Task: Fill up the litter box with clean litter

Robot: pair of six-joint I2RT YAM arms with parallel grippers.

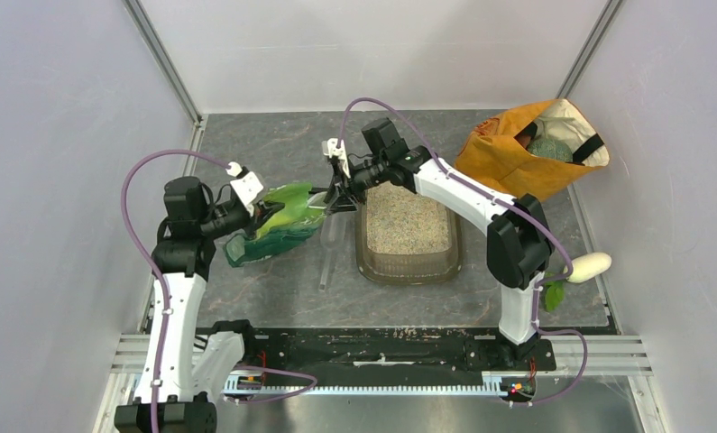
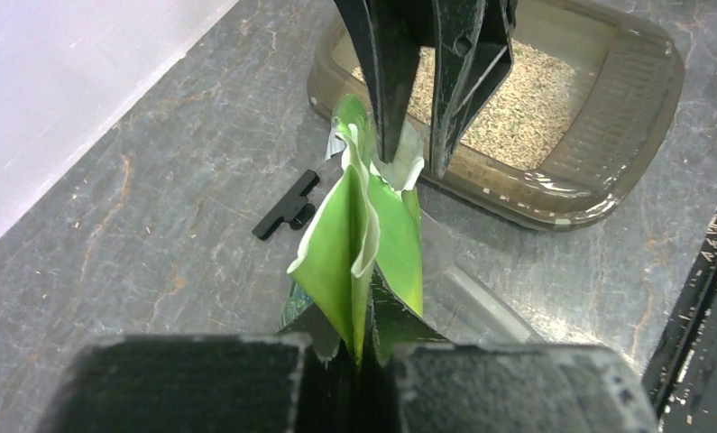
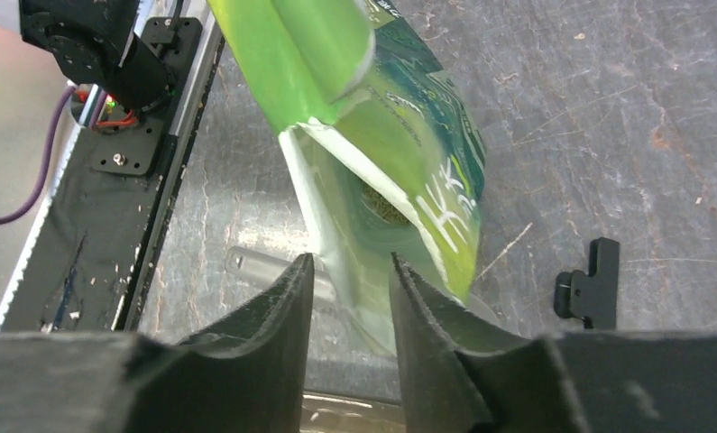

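Observation:
The dark translucent litter box (image 1: 370,248) sits mid-table, its floor covered by pale clean litter (image 1: 407,218); both also show in the left wrist view, the box (image 2: 620,135) and the litter (image 2: 517,117). A glossy green pouch (image 1: 287,221) hangs tilted left of the box. My left gripper (image 1: 257,215) is shut on its upper edge. My right gripper (image 1: 338,200) is at the pouch's open mouth, its fingers (image 2: 386,90) a little apart with the pouch's lip (image 3: 336,194) between them. A few granules (image 3: 386,207) show inside the pouch. Right gripper (image 3: 352,263) is open.
An orange cloth bag (image 1: 508,162) stands at the back right. A clear plastic scoop (image 1: 329,257) lies left of the box under the pouch. A small black clip (image 2: 287,205) lies on the grey table. A white object (image 1: 589,267) rests at the right edge.

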